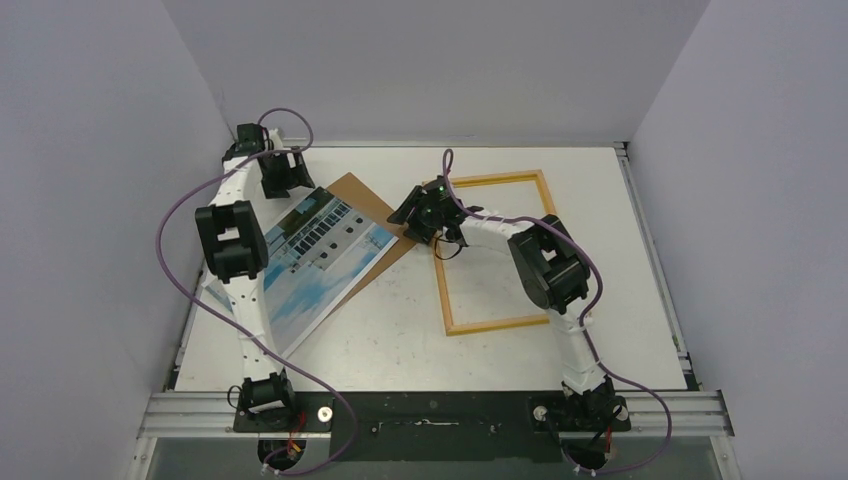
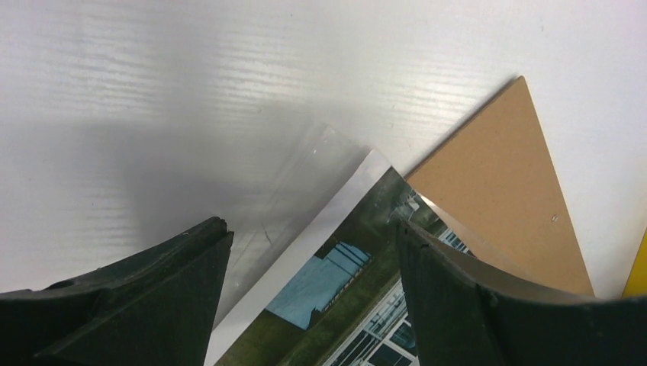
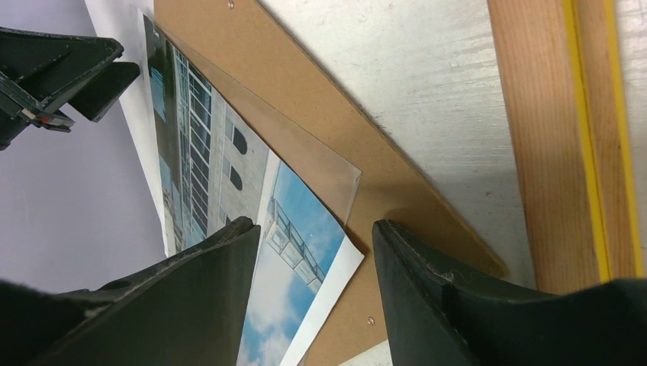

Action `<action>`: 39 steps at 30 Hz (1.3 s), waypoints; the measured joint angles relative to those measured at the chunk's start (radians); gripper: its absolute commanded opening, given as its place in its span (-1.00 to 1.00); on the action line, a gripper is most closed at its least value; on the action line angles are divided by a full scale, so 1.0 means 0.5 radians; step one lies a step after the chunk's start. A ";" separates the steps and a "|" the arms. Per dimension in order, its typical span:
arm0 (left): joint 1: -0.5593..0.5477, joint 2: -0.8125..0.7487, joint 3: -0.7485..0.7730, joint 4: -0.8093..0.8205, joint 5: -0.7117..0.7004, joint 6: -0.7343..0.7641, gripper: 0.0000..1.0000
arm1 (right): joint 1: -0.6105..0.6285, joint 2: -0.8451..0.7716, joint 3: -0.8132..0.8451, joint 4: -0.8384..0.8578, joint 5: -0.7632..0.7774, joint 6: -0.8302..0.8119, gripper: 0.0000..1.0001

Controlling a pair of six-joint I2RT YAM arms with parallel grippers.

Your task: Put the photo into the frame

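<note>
The photo (image 1: 320, 255), a print of a pale building with blue sky, lies tilted at the table's left on a brown backing board (image 1: 352, 190). The frame (image 1: 497, 324) lies flat to the right, wood side up. My left gripper (image 1: 283, 185) is open over the photo's far corner (image 2: 336, 282), with nothing between its fingers. My right gripper (image 1: 410, 215) is open over the photo's right corner (image 3: 305, 252), just left of the frame (image 3: 564, 137). Neither gripper holds anything.
A clear sheet (image 2: 305, 175) lies with the photo, and its corner (image 3: 324, 164) sticks out over the board (image 3: 305, 76). The board's corner (image 2: 503, 198) points to the far side. Grey walls close in the left, back and right.
</note>
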 measured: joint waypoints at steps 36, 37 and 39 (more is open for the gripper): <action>0.310 0.481 0.394 0.069 1.222 -0.539 -0.09 | -0.014 0.098 -0.021 0.248 -0.211 0.239 0.14; 0.314 0.481 0.372 0.105 1.247 -0.564 -0.12 | -0.015 0.102 -0.032 0.294 -0.231 0.256 0.14; 0.315 0.480 0.298 0.195 1.324 -0.636 -0.16 | -0.005 0.126 -0.039 0.384 -0.262 0.274 0.14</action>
